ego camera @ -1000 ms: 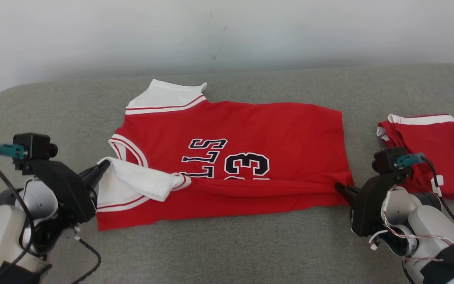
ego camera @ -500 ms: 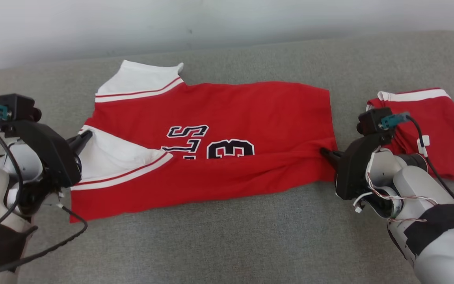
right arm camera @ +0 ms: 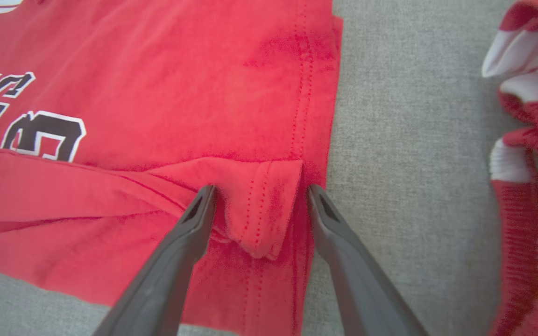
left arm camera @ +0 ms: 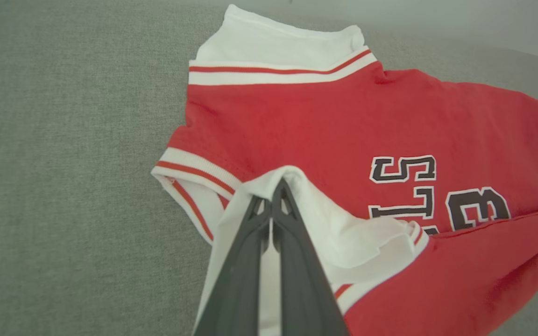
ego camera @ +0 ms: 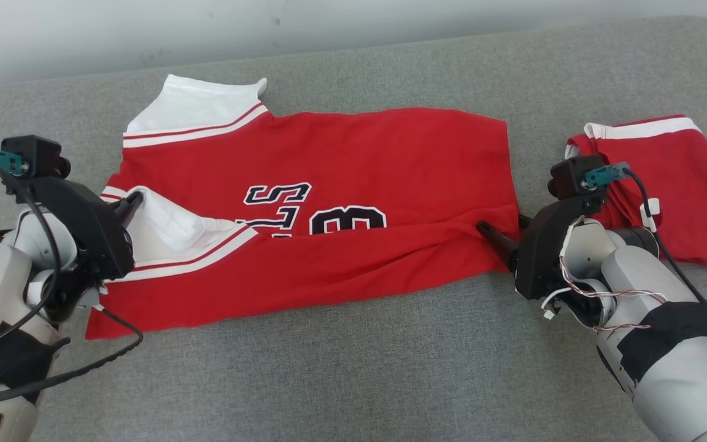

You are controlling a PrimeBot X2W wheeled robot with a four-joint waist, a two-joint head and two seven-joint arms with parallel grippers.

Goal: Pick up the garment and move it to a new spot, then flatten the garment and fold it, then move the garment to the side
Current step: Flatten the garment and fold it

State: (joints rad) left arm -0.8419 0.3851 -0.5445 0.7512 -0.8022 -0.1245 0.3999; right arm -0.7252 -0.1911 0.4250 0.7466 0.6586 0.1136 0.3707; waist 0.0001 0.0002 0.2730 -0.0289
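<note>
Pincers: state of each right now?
Left pincer: closed on the white sleeve of the jersey.
Right pincer: open, astride the jersey hem, holding nothing.

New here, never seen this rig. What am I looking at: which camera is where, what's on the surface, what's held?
It is a wheeled robot with two arms, each ending in a two-fingered gripper. The wide picture comes from its head camera, looking down. The other two come from cameras on each wrist, looking along that arm's own gripper. On the grey fabric surface lies a red cloth jersey with white sleeves and dark lettering, its near edge folded over. Apart from it, on the robot's right, sits a second red-and-white garment. The left gripper is shut on the jersey's white sleeve. The right gripper is open, its fingers either side of a folded hem corner, gripping nothing.
</note>
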